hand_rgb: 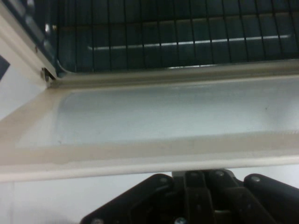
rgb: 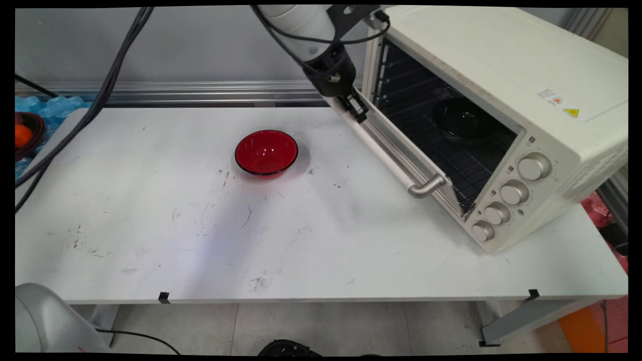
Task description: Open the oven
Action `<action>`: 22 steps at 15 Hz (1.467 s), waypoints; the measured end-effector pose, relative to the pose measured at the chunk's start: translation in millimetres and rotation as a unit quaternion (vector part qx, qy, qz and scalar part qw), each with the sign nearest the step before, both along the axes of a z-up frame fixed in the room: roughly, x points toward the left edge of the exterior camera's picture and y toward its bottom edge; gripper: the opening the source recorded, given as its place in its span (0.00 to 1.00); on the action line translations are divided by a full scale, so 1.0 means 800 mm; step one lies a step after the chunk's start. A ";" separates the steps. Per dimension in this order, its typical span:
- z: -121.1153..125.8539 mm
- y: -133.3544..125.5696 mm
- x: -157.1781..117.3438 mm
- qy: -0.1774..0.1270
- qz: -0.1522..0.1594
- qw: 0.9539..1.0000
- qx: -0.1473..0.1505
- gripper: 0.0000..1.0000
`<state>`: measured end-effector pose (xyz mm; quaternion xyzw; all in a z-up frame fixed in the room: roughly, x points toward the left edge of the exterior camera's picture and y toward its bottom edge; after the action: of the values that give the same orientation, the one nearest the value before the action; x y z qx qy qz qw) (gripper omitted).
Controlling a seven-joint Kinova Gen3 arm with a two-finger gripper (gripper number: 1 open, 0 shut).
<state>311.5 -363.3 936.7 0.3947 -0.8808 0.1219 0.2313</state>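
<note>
On table [rgb: 150,240]: one oven [rgb: 501,125], two bowls [rgb: 266,152].

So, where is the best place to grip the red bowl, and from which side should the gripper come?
Probably the rim of the red bowl, from straight above, one finger inside the wall and one outside. It stands upright and open on the white table, with nothing close around it. The gripper is at the oven door now.

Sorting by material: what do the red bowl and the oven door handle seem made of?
Red bowl: likely glazed ceramic or glossy plastic, since light reflects off it. Oven door handle: brushed metal look, silver-grey with a dull sheen; could be metallised plastic.
</note>
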 end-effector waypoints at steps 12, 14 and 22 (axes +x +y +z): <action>-0.048 0.044 0.039 0.023 0.007 1.000 0.010 0.00; -0.055 0.049 0.045 0.023 0.007 1.000 0.012 0.00; -0.082 0.076 0.072 0.031 0.004 0.999 0.016 0.00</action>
<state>369.0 -302.6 871.3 0.4056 -0.8733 0.0967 0.2518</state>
